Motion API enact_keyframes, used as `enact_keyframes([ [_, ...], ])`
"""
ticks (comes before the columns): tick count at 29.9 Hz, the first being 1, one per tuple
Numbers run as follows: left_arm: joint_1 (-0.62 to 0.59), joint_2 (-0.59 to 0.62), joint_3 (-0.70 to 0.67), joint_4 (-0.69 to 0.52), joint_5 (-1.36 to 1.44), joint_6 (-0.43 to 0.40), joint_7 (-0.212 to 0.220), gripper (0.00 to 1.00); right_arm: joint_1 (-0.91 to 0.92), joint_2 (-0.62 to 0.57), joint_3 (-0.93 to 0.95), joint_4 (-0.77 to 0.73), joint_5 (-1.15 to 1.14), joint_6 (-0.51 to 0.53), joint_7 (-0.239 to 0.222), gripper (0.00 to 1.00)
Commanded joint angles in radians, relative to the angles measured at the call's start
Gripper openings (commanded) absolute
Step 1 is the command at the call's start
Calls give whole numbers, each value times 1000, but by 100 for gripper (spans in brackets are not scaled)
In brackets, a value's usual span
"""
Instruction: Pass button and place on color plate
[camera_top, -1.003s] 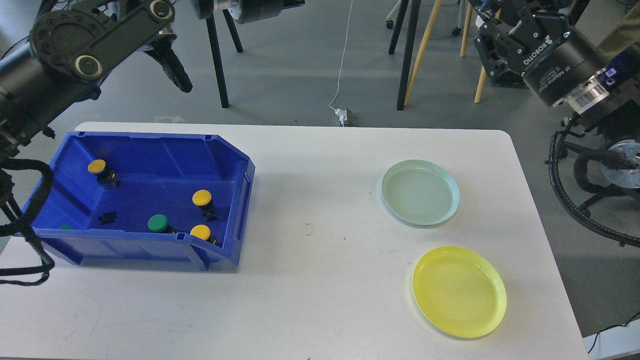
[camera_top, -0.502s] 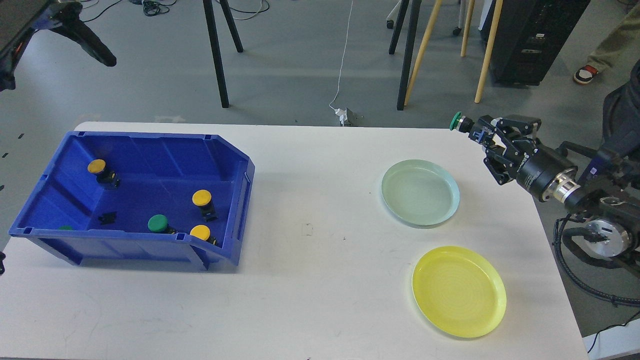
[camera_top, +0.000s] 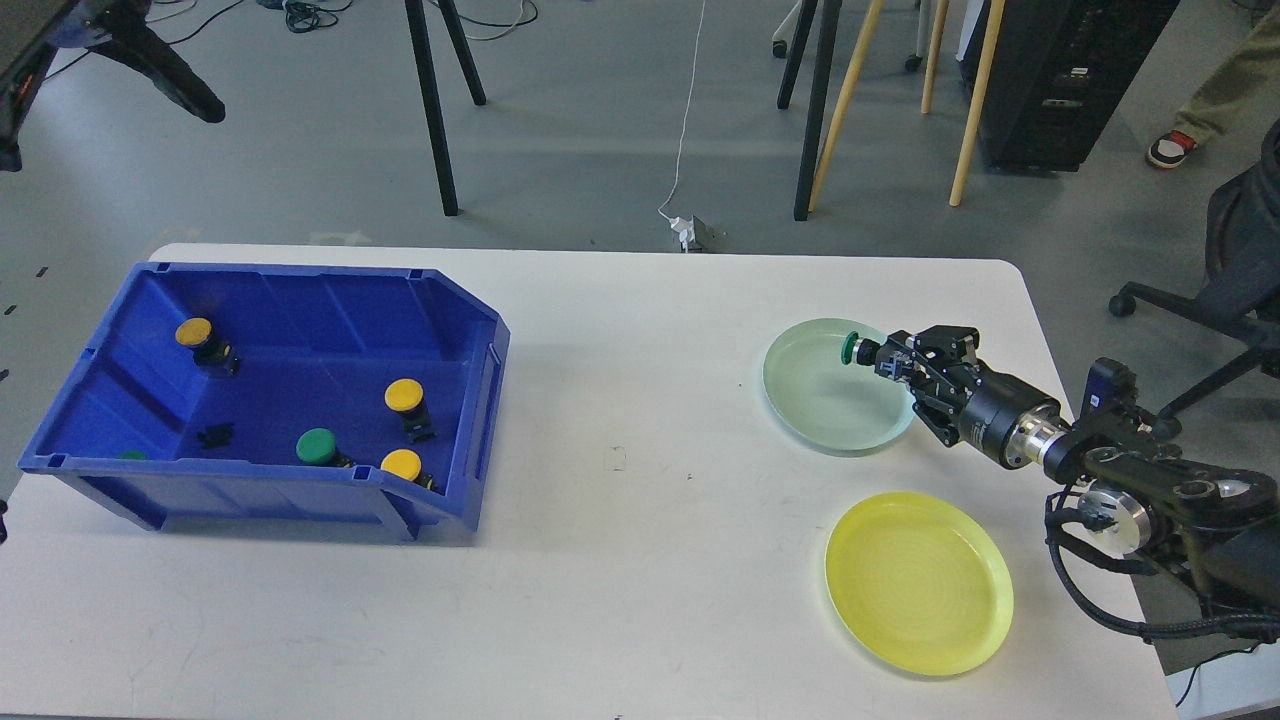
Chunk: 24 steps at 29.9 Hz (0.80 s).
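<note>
Table (camera_top: 620, 600): blue bin (camera_top: 270, 500) at 9 o'clock, w/ 3 yellow btns, 1 green btn (camera_top: 316, 445), maybe more, unplaced. Yellow plate (camera_top: 918, 582) at 4 o'clock, bare. Green plate (camera_top: 815, 400) at 3 o'clock, nothing resting in it yet. R gripper (camera_top: 880, 357) clamped on green button (camera_top: 849, 347), over plate's 1 o'clock rim. Judge: pass done, release left. L gripper (camera_top: 170, 85) at 10 o'clock, fingers apart, empty.

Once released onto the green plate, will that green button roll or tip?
Likely tips: the green button is top-heavy looking, wide cap on narrow black body, held sideways by the right gripper. Its round cap may roll briefly; the green plate has a raised rim that should contain it.
</note>
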Motion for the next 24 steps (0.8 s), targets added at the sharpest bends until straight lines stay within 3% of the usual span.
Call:
enact_keyframes([
  [1,0,1,2,0,0,0,1,100,-1,52,-21,-76,0,-2,0,37],
  [8,0,6,6,0,1,0,0,100,0,56,-19,-89,2,-2,0,63],
  [14,8,7,12,0,6,0,0,100,6,55,-18,-85,2,0,0,69],
  [19,14,30,20,-2,4,0,-28,100,15,34,11,-75,8,0,0,76],
  [24,60,101,107,-28,41,0,-19,99,16,-92,169,-46,11,90,0,79],
])
